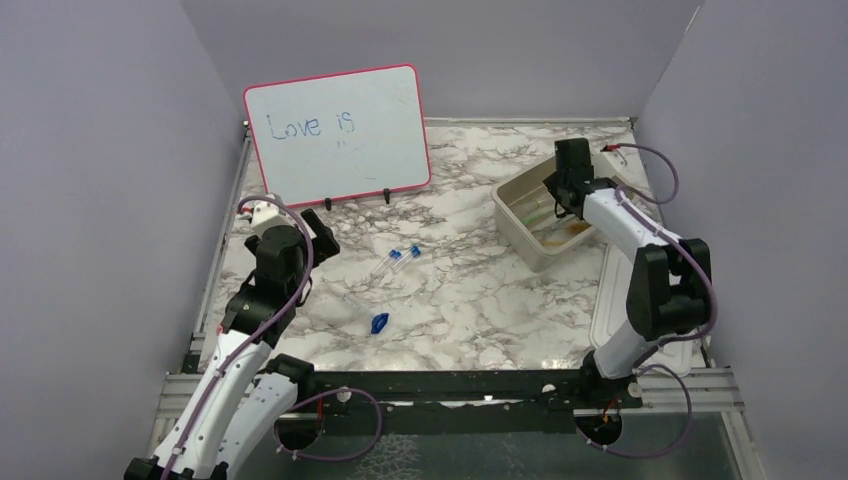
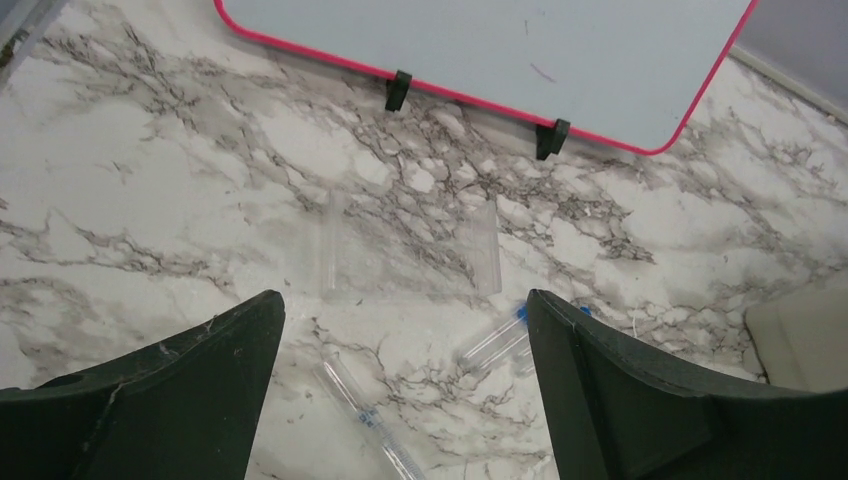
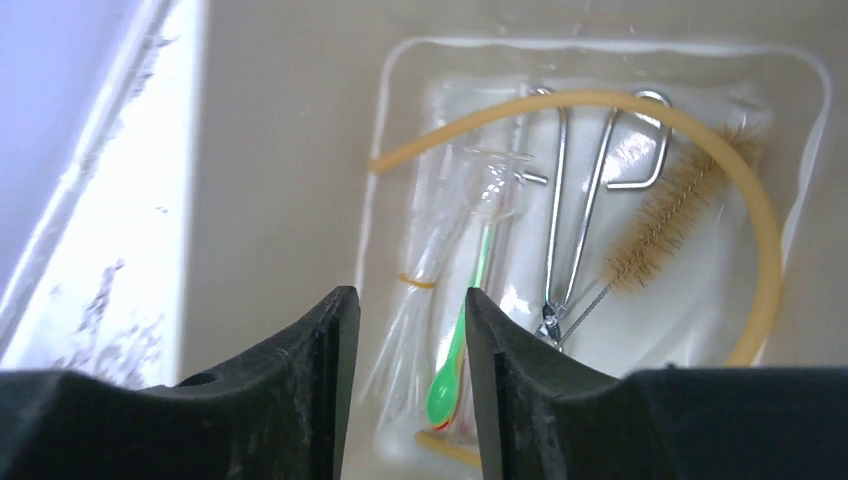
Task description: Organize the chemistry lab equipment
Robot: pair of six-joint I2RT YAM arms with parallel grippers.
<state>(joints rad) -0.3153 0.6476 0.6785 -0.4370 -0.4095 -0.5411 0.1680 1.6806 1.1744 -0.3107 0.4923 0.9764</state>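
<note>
marble table (image 1: 460, 300): blue-capped tubes (image 1: 396, 261) near spread left hand (image 1: 290, 224); right hand (image 3: 405, 296) parted above tub (image 3: 280, 120).

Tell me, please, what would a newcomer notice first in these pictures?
The pink-framed whiteboard reading "Love is" stands at the back left of the marble table. At the right, the right gripper hangs over a beige tub holding an amber hose, wire tongs and a brush. Blue-capped tubes lie loose mid-table.

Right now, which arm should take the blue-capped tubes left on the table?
Left. The left gripper, open, hovers by the tubes near the whiteboard; the right gripper is far off over the tub.
</note>
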